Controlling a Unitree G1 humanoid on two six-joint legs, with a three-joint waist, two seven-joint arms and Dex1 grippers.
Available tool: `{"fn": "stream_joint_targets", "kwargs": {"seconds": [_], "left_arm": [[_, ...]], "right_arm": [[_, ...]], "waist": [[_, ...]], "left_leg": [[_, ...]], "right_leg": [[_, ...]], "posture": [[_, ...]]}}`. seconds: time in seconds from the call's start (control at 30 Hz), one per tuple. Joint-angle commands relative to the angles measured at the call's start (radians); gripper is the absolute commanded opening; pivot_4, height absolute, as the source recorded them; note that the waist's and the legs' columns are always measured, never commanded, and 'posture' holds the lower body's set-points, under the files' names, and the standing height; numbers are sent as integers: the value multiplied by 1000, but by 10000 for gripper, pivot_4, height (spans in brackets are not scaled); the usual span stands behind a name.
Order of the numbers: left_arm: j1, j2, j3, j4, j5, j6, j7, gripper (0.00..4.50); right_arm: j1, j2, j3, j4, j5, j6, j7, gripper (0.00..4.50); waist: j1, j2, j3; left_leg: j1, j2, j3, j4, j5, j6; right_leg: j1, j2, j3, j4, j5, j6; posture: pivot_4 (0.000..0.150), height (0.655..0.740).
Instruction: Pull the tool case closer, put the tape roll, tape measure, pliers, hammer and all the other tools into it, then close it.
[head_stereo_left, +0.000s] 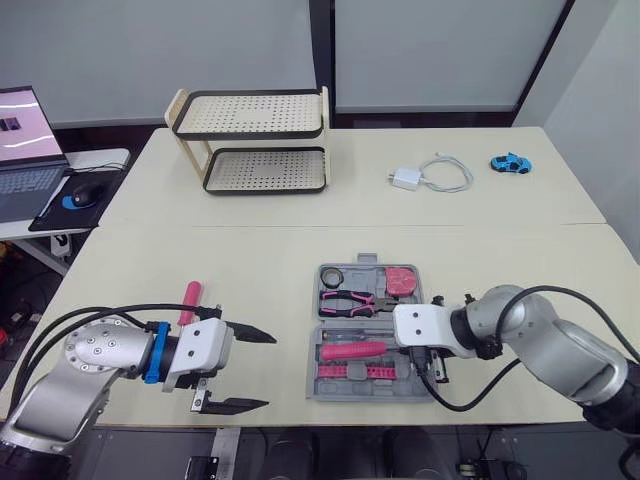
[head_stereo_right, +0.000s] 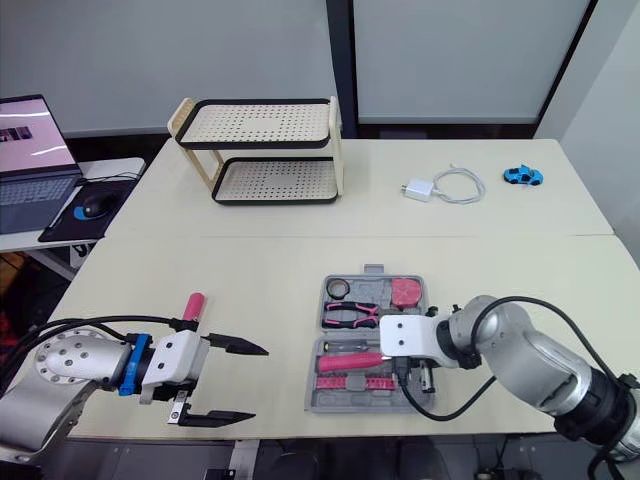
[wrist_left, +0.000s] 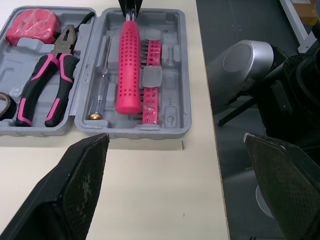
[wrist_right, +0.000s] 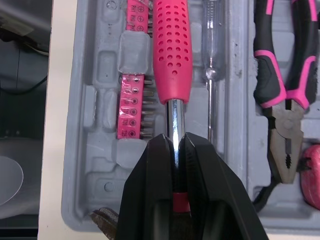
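While clamping chrome shaft of pink-handled hammer (wrist_right: 172, 50) with right gripper (wrist_right: 175, 144), seat handle flat in moulded slot of open grey plastic tool case (wrist_left: 175, 116), beside pink bit strip (wrist_right: 131, 107); release, lift straight. Left gripper (head_stereo_left: 268, 372): spread apart, left of case.
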Motion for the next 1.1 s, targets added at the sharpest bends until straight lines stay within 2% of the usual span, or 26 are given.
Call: {"fn": "stream_joint_targets", "kwargs": {"seconds": [0.03,0.33,0.87,0.9,0.97,1.1], "left_arm": [[-16,-1,-9,-22,-1,2,9,45000],[-26,1,-19,-42,-8,19,24,45000],[-59,-8,-35,-60,-9,51,35,45000],[-60,-8,-37,-62,-10,52,37,45000],[-62,-9,-41,-66,-11,55,42,45000],[-66,-13,-45,-71,-11,63,49,45000]], "right_arm": [[-23,30,12,19,-31,-24,-4,1091],[-31,85,35,109,-82,-77,10,1091],[42,103,17,139,-105,-90,-2,1090],[43,104,15,142,-107,-94,-3,6690],[43,101,3,140,-98,-97,5,10809],[29,103,-71,92,-33,-62,27,24208]], "waist": [[0,0,0],[-1,0,0],[-1,0,0],[-1,0,0],[-1,0,0],[-1,0,0]], "left_leg": [[0,0,0,0,0,0],[0,0,0,0,0,0],[0,0,1,0,0,0],[0,0,1,0,0,0],[0,0,0,0,0,0],[0,0,0,0,0,0]], "right_leg": [[0,0,0,0,0,0],[-2,0,1,1,0,0],[-2,0,1,1,0,0],[-2,0,1,1,0,0],[-2,0,1,1,0,0],[-2,0,1,1,0,0]], "posture": [[1500,7400],[1500,7400],[1500,7400],[1500,7400],[1500,7400],[1500,7400]]}}
